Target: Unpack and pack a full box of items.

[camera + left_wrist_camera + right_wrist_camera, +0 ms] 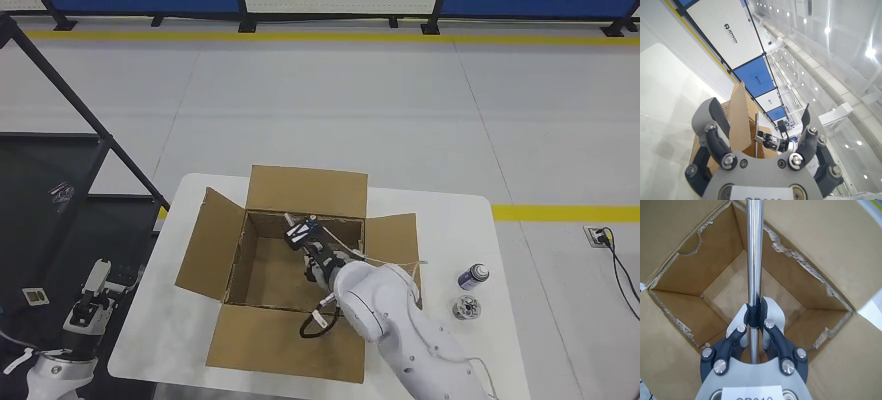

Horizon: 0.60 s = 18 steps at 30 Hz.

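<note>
— Currently, what is the condition of the cardboard box [290,270]?
— It stands on the white table [200,330] with all four flaps folded outward. Its upper edges are torn and ragged.
— State of the right gripper [755,311]?
— It is positioned over the box opening, with its jaws pinching a polished metal rod [754,256]. The rod is straight and runs on past the fingertips toward an inner corner of the box. Whether it touches the cardboard cannot be determined.
— State of the left gripper [761,106]?
— It is off the table's left edge with its jaws spread and nothing between them.
— What differs between views?
— The top view adds a small can [472,276] and a round metal part [466,308], both on the table, right of the box. The right wrist view adds the box's brown floor.
</note>
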Motion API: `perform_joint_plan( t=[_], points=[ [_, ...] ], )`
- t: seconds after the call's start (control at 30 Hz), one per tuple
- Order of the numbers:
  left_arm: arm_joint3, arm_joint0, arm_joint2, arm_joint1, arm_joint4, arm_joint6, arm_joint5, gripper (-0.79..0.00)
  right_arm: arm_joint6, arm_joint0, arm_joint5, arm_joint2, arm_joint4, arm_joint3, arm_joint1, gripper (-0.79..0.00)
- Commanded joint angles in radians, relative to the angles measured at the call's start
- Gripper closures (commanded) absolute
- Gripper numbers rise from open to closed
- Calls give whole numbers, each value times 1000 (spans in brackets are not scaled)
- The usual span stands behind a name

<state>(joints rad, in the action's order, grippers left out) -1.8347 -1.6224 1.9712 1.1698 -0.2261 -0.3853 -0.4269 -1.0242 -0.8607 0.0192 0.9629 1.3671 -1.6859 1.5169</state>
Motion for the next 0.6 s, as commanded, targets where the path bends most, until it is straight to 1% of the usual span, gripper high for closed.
perform_joint_plan(
  t=[0.0,0.4,0.47,0.57],
  points=[
    [0,0,0,0,0,0,0,-785,-6,-45,3,16,19,-52,-6,0],
    [0,0,0,0,0,0,0,-785,-6,-45,3,16,19,-52,-6,0],
    [0,0,0,0,0,0,0,-785,15,-54,-8,19,8,-33,-6,0],
    [0,0,0,0,0,0,0,-785,13,-44,-2,49,-18,-45,-6,0]
  ],
)
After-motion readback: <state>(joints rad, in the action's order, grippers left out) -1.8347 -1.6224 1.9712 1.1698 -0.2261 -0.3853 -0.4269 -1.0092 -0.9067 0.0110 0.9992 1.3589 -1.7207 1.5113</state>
